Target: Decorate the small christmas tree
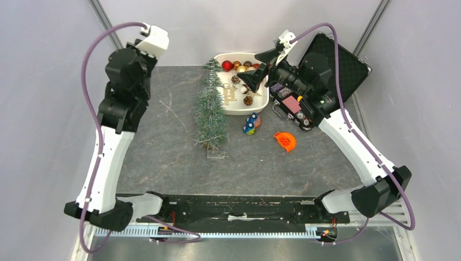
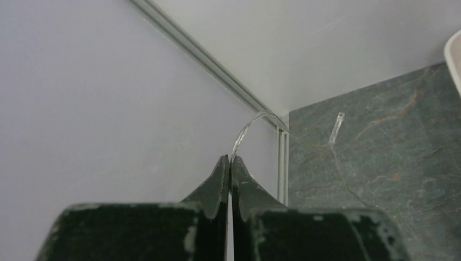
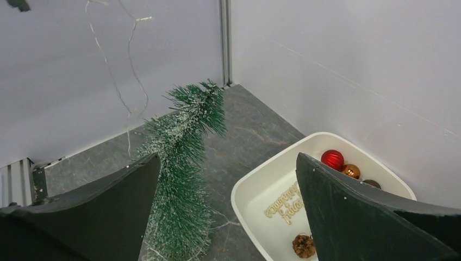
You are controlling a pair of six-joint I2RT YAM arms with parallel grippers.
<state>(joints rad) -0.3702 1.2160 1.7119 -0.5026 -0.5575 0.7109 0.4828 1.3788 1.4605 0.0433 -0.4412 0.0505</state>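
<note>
The small christmas tree (image 1: 211,109) stands upright mid-table on its clear base (image 1: 216,154); it also shows in the right wrist view (image 3: 182,179). My left gripper (image 2: 230,159) is shut on a thin clear light wire (image 2: 255,117), raised high at the back left (image 1: 149,46). The wire hangs down toward the tree in the right wrist view (image 3: 130,103). My right gripper (image 1: 255,68) is open and empty above the white tray (image 1: 223,58), just right of the treetop; in its own view (image 3: 228,157) the jaws stand wide apart.
The tray (image 3: 244,190) holds a red bauble (image 3: 332,159), a gold bauble (image 3: 350,171), a gold script ornament (image 3: 284,204) and a pine cone (image 3: 303,246). Blue-and-orange ornaments (image 1: 251,124) and an orange piece (image 1: 285,141) lie on the table. An open black case (image 1: 337,60) stands back right.
</note>
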